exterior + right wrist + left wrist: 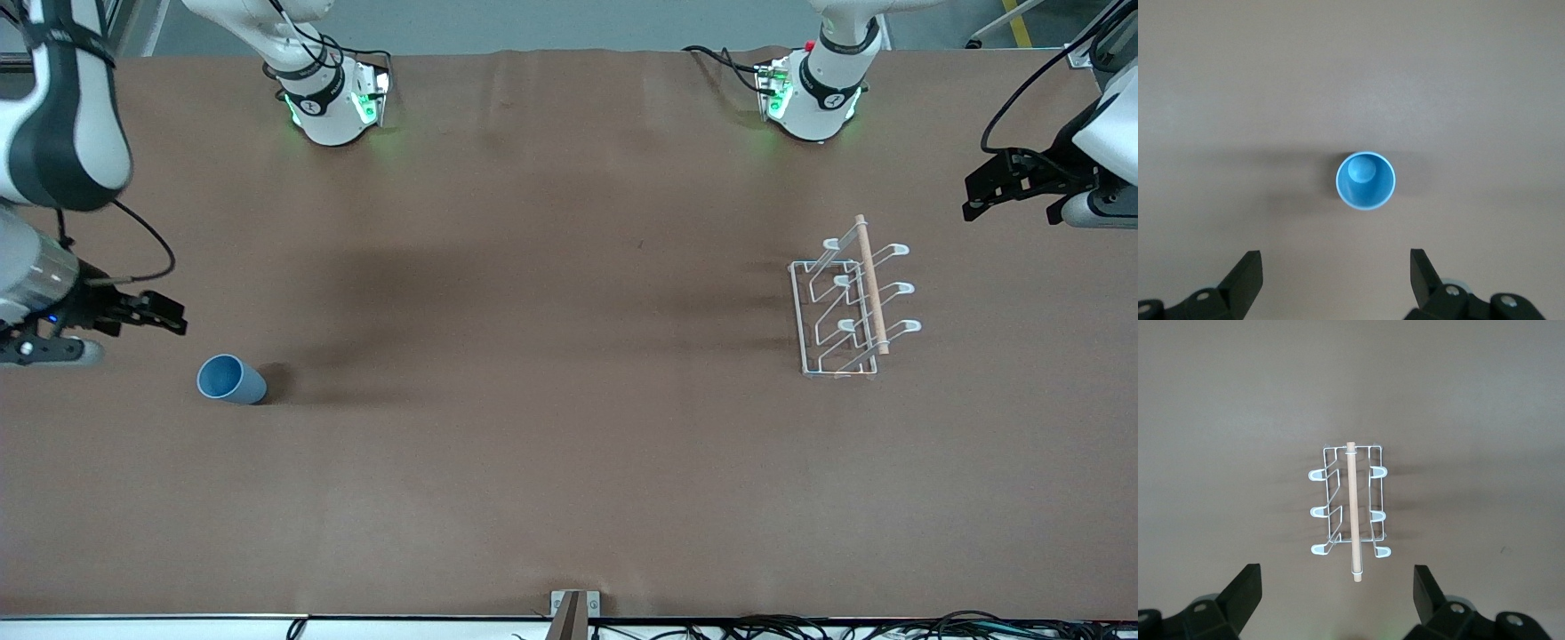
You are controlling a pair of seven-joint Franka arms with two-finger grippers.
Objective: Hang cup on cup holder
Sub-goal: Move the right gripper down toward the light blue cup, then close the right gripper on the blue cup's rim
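Observation:
The light-blue cup (231,380) stands upright, mouth up, on the brown table near the right arm's end. My right gripper (169,314) hovers open and empty over the table beside the cup. The right wrist view looks down into the cup (1365,181), well clear of the open fingers (1248,270). The white wire cup holder (852,300) with its wooden rod stands near the left arm's end. My left gripper (973,197) hangs open and empty beside the holder. The left wrist view shows the holder (1350,503) apart from the spread fingers (1248,583).
The two arm bases (333,102) (813,98) stand at the table's edge farthest from the front camera. A small metal bracket (574,612) and cables lie along the edge nearest it. The brown table surface (551,356) stretches between cup and holder.

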